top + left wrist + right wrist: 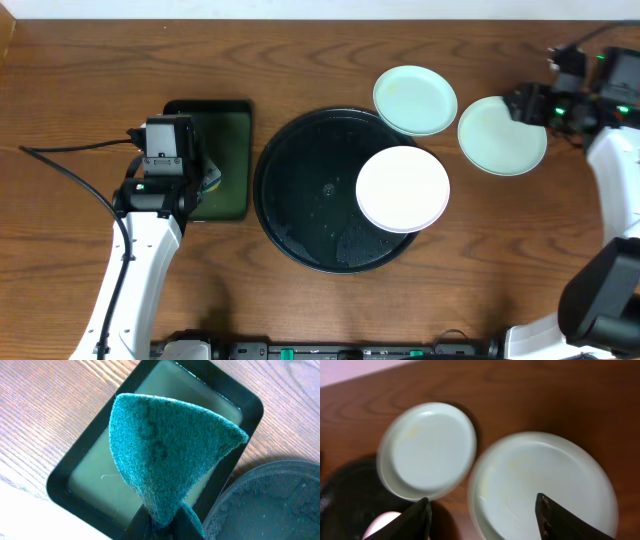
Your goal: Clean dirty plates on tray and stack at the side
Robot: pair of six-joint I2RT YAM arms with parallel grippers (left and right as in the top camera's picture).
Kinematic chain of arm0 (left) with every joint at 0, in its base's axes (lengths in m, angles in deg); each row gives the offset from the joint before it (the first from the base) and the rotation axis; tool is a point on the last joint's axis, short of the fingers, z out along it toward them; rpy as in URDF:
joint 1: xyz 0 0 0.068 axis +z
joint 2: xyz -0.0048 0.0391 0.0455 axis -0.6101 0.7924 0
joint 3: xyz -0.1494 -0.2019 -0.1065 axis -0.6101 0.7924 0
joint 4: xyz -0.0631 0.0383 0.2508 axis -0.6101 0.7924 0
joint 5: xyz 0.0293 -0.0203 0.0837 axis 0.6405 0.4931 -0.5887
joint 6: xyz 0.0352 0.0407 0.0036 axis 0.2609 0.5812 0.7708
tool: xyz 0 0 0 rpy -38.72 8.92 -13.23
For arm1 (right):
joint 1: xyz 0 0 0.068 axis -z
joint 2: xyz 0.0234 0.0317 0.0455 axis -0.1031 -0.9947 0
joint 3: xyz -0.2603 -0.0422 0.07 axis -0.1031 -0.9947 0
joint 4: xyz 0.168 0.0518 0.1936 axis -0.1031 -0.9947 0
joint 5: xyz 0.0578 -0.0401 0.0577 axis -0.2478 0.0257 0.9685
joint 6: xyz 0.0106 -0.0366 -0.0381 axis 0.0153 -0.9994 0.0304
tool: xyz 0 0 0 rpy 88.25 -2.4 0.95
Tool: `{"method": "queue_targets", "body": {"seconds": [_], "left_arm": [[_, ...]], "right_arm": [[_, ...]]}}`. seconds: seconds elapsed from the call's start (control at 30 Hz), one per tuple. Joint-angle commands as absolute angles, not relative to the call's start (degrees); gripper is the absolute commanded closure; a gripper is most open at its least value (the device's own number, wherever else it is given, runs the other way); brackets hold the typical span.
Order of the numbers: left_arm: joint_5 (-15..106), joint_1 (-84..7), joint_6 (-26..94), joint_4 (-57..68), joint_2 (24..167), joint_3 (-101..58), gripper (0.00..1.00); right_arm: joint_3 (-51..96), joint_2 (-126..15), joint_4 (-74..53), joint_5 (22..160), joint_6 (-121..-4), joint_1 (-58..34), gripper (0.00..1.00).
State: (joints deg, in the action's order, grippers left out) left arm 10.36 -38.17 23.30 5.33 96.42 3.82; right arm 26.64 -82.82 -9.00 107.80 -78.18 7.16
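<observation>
Left gripper (165, 522) pinches a fuzzy teal pad (170, 450), cone-folded, over the green rectangular tray (85, 467); right gripper (482, 505) gapes wide above a glossy round mint plate (545, 485).

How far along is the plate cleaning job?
Nothing is stacked. One pale mint round plate lies on the wooden table, a second mint plate overlaps the large round black tray's rim, and the white round plate sits on that tray. The left hand grips a teal scouring pad; the right hand is open above the first plate.
</observation>
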Motion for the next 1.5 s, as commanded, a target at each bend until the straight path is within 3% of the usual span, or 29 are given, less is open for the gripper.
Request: {"method": "queue_targets", "body": {"seconds": [0.0, 0.17, 0.3, 0.43, 0.53, 0.77, 0.87, 1.1, 1.23, 1.37, 1.47], "left_arm": [[10.51, -37.93, 23.83, 5.42, 96.4, 4.3, 0.92], [10.51, -37.93, 23.85, 5.46, 96.4, 4.3, 0.92], [10.51, -37.93, 23.83, 5.46, 96.4, 4.3, 0.92], [10.51, -37.93, 23.83, 5.46, 96.4, 4.3, 0.92], [10.51, -37.91, 23.85, 5.48, 96.45, 4.3, 0.92], [10.51, -37.93, 23.85, 5.46, 96.47, 4.3, 0.92], [10.53, -37.93, 23.85, 5.48, 96.49, 4.3, 0.92], [10.51, -37.93, 23.85, 5.51, 96.53, 4.3, 0.92], [10.51, -37.93, 23.85, 5.51, 96.55, 4.3, 0.92], [10.51, -37.93, 23.85, 5.48, 96.55, 4.3, 0.92], [10.51, -37.93, 23.85, 5.48, 96.66, 4.3, 0.92]], "right_arm": [[26.88, -85.42, -6.1, 103.65, -71.8, 1.3, 0.36], [28.28, -92.63, -0.3, 95.45, -68.67, -6.41, 0.27], [39.25, -100.55, -11.26, 95.45, -69.85, -8.29, 0.19], [53.54, -108.7, -22.36, 93.26, -74.38, -8.49, 0.21], [59.12, -112.28, -23.56, 89.4, -75.38, -8.49, 0.2], [65.8, -119.61, -25.24, 90.31, -77.28, -6.87, 0.23], [66.66, -122.71, -24.89, 93.13, -78.36, -6.43, 0.31], [66.66, -127.45, -22.03, 90.2, -78.38, -7.44, 0.29], [66.66, -128.44, -21.33, 89.4, -78.38, -8.07, 0.54], [66.77, -128.41, -21.22, 87.39, -78.36, -8.75, 0.97], [67.44, -127.78, -22.88, 86.36, -78.33, -9.12, 0.99]]}}
